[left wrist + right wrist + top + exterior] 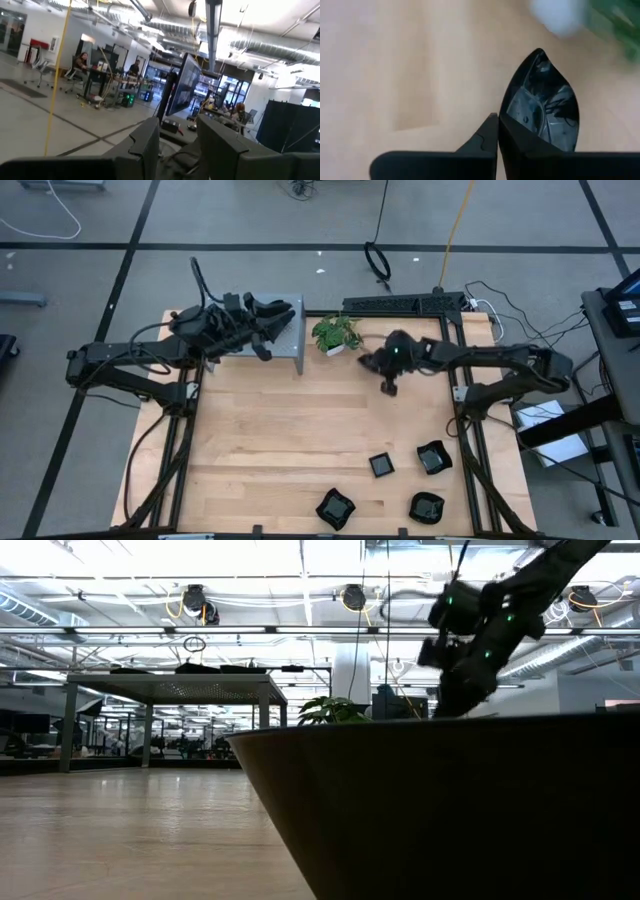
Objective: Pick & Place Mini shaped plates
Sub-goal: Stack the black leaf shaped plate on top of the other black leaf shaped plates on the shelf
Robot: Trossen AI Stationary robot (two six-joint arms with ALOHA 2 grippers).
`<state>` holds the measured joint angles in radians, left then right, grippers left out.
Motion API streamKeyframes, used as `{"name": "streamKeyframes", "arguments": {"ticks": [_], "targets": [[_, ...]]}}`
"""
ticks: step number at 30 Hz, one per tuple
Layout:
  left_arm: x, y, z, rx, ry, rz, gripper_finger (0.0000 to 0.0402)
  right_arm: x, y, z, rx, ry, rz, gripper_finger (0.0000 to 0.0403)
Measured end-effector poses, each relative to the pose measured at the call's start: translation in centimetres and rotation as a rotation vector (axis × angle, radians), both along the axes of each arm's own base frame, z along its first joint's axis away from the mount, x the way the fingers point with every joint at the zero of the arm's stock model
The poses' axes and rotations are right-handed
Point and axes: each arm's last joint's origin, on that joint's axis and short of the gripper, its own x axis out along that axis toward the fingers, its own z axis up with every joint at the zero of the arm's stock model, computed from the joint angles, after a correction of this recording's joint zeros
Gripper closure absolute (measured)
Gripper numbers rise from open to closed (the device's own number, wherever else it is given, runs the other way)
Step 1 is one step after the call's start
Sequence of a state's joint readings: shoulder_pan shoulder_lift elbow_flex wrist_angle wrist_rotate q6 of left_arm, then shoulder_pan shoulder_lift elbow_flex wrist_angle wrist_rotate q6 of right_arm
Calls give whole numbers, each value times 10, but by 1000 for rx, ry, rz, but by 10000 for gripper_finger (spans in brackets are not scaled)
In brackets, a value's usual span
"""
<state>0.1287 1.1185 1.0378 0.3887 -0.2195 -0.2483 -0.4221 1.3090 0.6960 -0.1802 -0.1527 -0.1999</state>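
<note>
Four mini shaped plates lie flat on the wooden table near its front right: a square one (381, 465), a rounded one (433, 457), and two wavy ones (336, 508) (426, 507). One of them fills the low view up close (450, 810). My right gripper (388, 383) is at the far middle of the table, by the potted plant (337, 333), and is shut on a fifth black glossy plate (542, 100). My left gripper (283, 313) is open and empty over the grey box (288, 340) at the far left; its fingers (145, 145) point level into the room. My right gripper (498, 125) pinches the black plate by its rim (507, 117) between its two fingers. The fingers point down from above. The plate sticks out past the fingertips, turned on edge, its glossy hollow side showing, lifted clear of the table.
The small green potted plant with a white pot stands at the far middle, just left of my right gripper. The grey box stands at the far left. Bare wood (280, 430) lies across the table's middle and left. Cables and a black power strip (400, 303) run along the far edge.
</note>
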Motion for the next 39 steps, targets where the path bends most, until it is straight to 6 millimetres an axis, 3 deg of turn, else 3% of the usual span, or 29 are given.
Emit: {"name": "streamKeyframes", "arguments": {"ticks": [8, 14, 21, 27, 32, 39], "targets": [[5, -6, -19, -177, 140, -62, 268, 46, 60, -2, -129, -203, 344, 402], [11, -28, -30, -205, 244, -199, 268, 77, 92, -27, -160, -338, 466, 403], [13, -53, -34, -187, 292, -321, 268, 90, 111, -61, -209, -328, 499, 402], [12, -64, -35, -181, 306, -356, 268, 90, 113, -68, -255, -285, 437, 369], [11, -66, -43, -235, 386, -361, 268, 88, 113, -57, -192, -310, 380, 311], [10, -64, -58, -310, 514, -287, 268, 66, 112, 4, -127, -395, 310, 238]]}}
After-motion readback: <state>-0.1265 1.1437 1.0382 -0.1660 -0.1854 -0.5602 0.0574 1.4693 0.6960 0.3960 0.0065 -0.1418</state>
